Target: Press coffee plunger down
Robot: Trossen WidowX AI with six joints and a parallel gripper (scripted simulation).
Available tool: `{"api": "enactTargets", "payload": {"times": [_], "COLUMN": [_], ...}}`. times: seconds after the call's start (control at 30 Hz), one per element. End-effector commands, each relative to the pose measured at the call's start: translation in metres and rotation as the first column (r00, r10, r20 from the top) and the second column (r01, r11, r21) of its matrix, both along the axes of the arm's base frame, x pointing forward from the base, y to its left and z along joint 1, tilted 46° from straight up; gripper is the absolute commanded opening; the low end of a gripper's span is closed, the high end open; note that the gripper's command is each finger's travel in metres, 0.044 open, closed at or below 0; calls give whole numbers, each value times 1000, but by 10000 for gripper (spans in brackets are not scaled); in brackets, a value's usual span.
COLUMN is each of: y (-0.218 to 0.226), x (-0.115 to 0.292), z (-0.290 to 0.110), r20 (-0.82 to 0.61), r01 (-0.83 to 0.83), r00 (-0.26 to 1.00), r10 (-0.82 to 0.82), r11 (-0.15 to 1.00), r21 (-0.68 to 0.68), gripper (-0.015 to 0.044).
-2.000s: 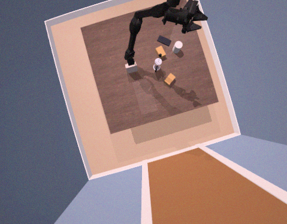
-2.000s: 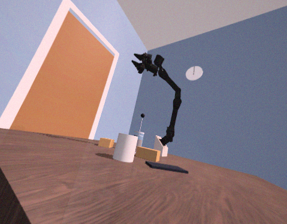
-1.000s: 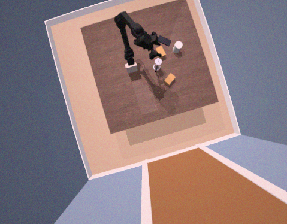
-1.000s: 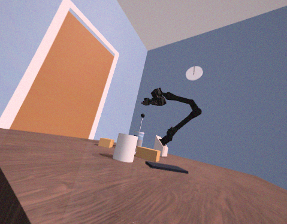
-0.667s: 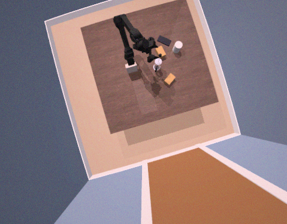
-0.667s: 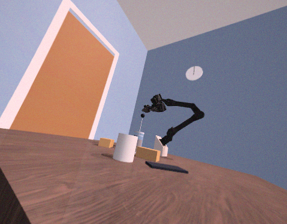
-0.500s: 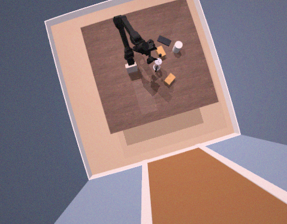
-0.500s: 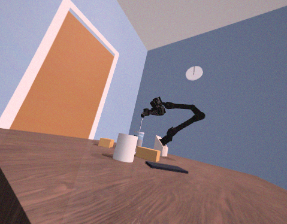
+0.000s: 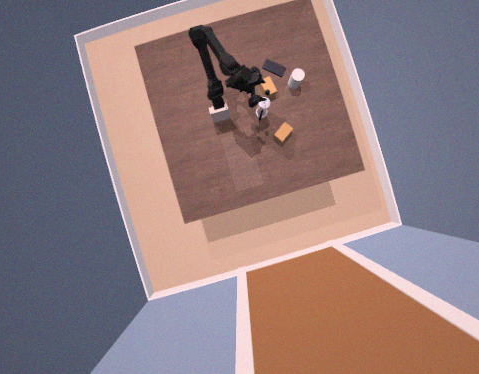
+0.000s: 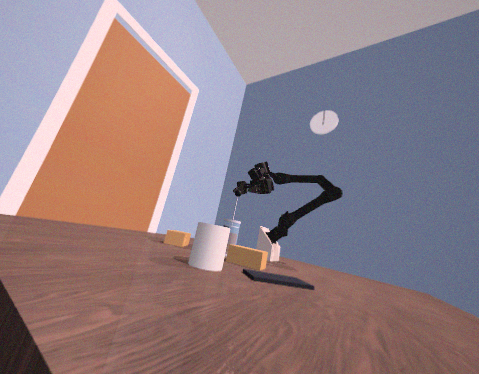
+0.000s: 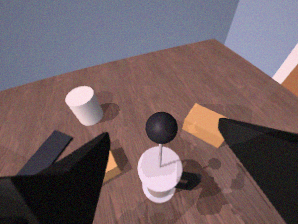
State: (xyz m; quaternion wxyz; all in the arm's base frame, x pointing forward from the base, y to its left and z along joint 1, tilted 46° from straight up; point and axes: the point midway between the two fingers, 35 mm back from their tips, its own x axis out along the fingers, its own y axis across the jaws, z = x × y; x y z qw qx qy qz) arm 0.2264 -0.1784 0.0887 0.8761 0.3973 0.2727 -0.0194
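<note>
The coffee press (image 9: 262, 108) (image 10: 233, 231) (image 11: 159, 172) stands upright, with a pale lid and a dark handle (image 11: 189, 181). Its thin plunger rod (image 10: 235, 207) (image 11: 160, 154) is raised high above the lid. The round black knob (image 9: 267, 92) (image 11: 161, 128) tops the rod; in the exterior view it cannot be told from the dark fingers. My gripper (image 9: 264, 90) (image 10: 238, 189) (image 11: 164, 130) is open and empty, at about knob height. In the wrist view the knob appears midway between the spread fingertips, touching neither; whether it is level with them is unclear.
A white cylinder (image 9: 296, 79) (image 10: 209, 247) (image 11: 85, 106) and a dark flat slab (image 9: 274, 67) (image 10: 278, 279) (image 11: 47, 152) stand beyond the press. One orange block (image 9: 269, 86) (image 10: 246, 256) lies close to the press, another (image 9: 283, 132) (image 10: 177, 238) (image 11: 202, 125) on its other side.
</note>
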Motion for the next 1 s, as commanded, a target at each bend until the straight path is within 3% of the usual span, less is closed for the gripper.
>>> {"api": "enactTargets", "payload": {"times": [0.0, 0.37, 0.73, 0.97], "y": [1, 5, 5, 5], "x": [4, 18, 18, 18], "z": [-4, -10, -10, -10], "r20": [-6, 0, 0, 0], "r01": [3, 4, 4, 4], "r00": [1000, 1000, 1000, 1000], "r10": [-3, -4, -4, -4], "r11": [1000, 1000, 1000, 1000], "r21": [4, 5, 5, 5], "gripper": [440, 440, 151, 119]}}
